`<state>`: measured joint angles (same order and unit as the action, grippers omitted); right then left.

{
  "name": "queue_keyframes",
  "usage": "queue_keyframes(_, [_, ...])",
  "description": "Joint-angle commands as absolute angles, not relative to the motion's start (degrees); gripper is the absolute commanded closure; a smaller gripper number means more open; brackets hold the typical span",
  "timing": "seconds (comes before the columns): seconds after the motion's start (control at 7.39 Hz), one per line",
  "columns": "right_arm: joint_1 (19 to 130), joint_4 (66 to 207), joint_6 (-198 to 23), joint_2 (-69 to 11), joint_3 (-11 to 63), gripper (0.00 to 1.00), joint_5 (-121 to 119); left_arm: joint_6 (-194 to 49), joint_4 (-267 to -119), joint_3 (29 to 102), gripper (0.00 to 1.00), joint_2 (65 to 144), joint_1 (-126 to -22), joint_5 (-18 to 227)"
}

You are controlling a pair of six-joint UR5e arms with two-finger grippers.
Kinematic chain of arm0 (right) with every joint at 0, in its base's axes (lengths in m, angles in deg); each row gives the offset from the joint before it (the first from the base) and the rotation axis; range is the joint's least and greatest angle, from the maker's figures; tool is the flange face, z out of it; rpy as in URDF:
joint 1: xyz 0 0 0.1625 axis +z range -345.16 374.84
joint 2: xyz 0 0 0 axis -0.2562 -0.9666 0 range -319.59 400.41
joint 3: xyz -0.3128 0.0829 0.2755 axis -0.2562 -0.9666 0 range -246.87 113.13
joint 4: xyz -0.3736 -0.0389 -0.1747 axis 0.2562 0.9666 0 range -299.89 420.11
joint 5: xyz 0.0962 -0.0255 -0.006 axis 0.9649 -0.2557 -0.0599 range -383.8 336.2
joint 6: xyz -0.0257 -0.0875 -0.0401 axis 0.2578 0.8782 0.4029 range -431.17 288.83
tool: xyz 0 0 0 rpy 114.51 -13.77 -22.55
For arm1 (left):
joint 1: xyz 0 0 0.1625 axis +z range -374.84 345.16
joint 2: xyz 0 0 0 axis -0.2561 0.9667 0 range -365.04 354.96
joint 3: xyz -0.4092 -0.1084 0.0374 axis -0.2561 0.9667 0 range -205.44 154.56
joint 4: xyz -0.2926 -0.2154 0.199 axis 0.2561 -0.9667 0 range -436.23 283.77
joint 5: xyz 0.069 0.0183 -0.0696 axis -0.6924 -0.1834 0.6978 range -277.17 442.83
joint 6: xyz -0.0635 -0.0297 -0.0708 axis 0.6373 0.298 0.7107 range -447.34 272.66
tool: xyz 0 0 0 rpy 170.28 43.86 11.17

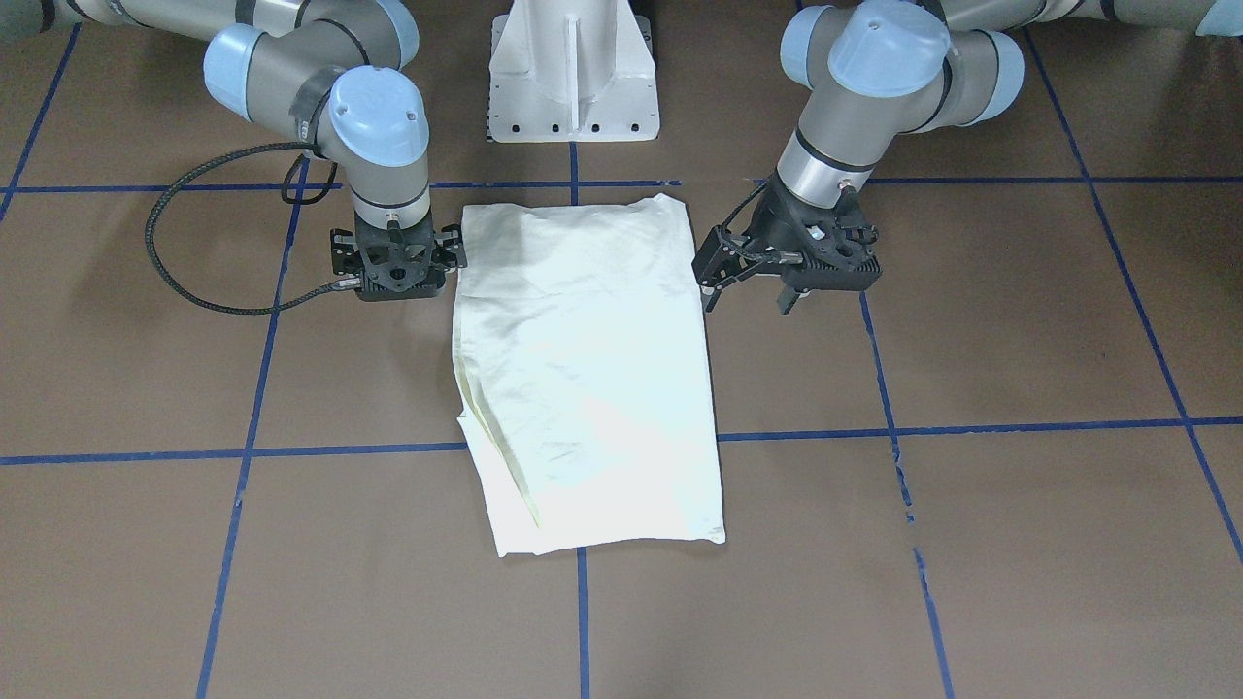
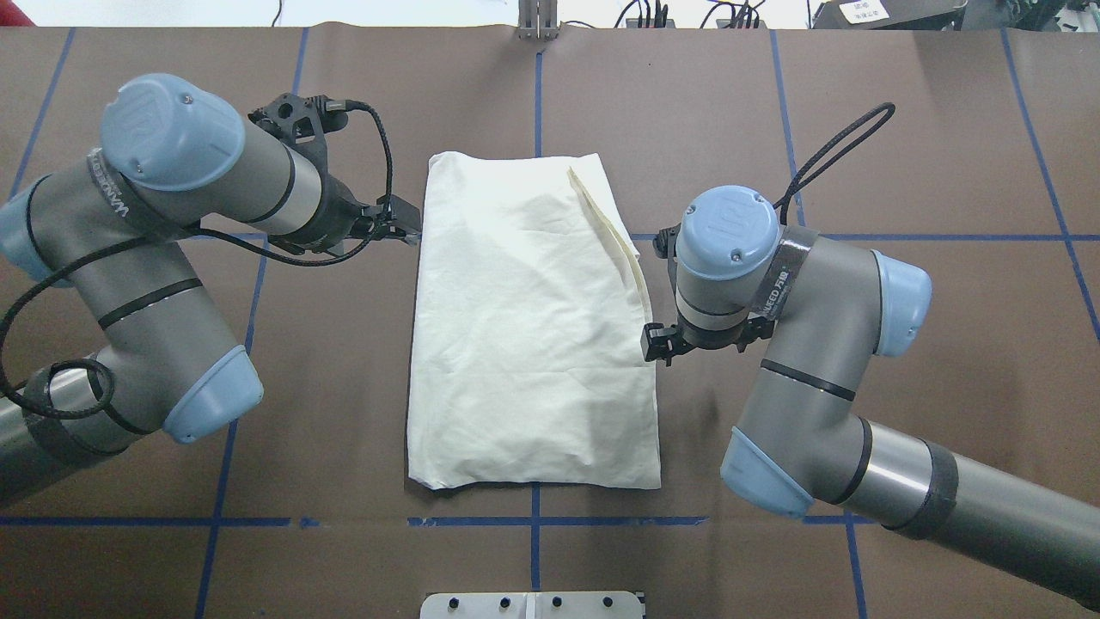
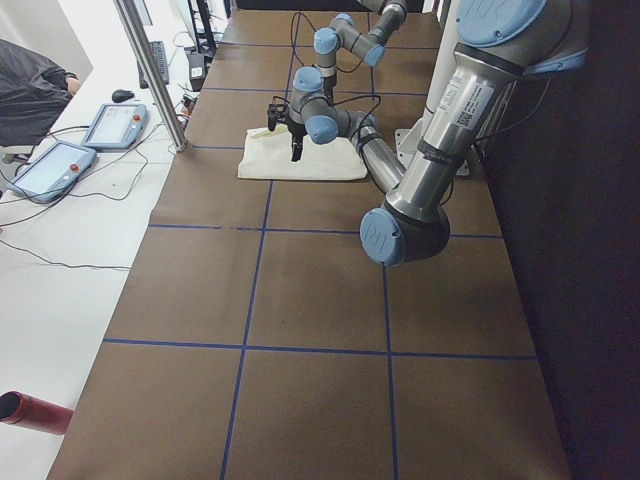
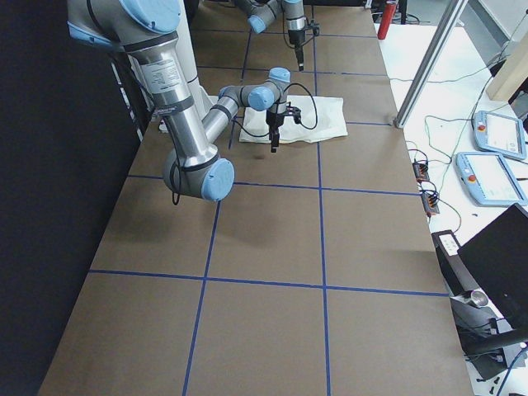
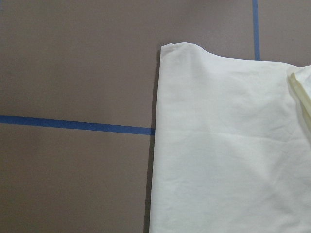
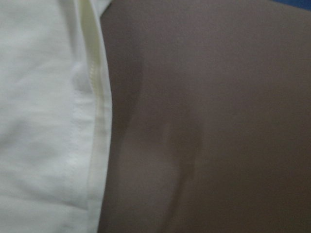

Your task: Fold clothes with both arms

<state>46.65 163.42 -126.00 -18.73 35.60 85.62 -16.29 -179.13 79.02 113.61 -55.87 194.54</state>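
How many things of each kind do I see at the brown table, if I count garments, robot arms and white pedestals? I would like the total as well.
Folded cream shirt: 1
Robot arms: 2, the left arm and the right arm
White pedestal: 1
Total: 4

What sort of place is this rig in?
Probably a robotics lab: a table gridded with blue tape, two arms flanking a folded shirt, teach pendants alongside.

cream T-shirt (image 2: 533,327) folded (plain side up), flat
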Motion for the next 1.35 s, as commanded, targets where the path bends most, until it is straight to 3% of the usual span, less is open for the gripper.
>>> queue_keyframes(0.0, [48.15, 162.51, -125.75, -11.49, 27.86, 0.0, 85.54, -16.32, -179.15, 79.06, 0.0, 113.7, -55.8, 194.54])
queue_keyframes(0.14, [49.37, 157.28, -125.05, -8.05, 19.79, 0.0, 85.53, -16.49, -179.24, 79.15, 0.0, 113.7, -55.8, 194.54])
queue_keyframes(0.68, [54.47, 148.27, -121.18, -0.14, 0.95, 0.0, 85.27, -16.93, -182.4, 77.31, 0.0, 112.82, -55.8, 194.54])
queue_keyframes(1.22, [57.97, 145.45, -117.77, 2.18, -6.12, 0.0, 85.27, -16.93, -182.4, 77.48, 0.0, 112.9, -55.8, 194.54])
